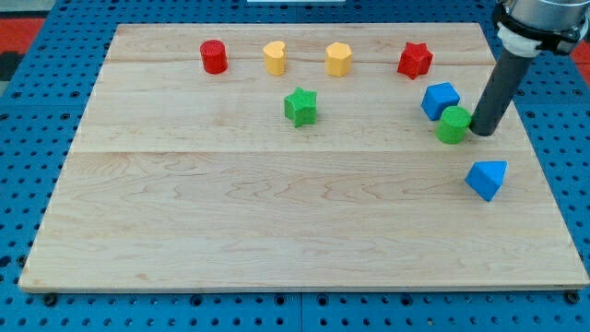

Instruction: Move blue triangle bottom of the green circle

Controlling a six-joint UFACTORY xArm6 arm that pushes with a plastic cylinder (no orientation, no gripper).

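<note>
The blue triangle (486, 179) lies near the board's right edge, below and a little right of the green circle (453, 124). A gap of bare wood separates them. My tip (483, 132) stands just right of the green circle, close to it or touching it, and above the blue triangle. The dark rod rises from there toward the view's top right.
A blue cube (440, 100) sits just above-left of the green circle. A green star (300, 106) lies mid-board. Along the top stand a red cylinder (214, 56), a yellow heart (275, 57), a yellow hexagon (338, 59) and a red star (415, 60).
</note>
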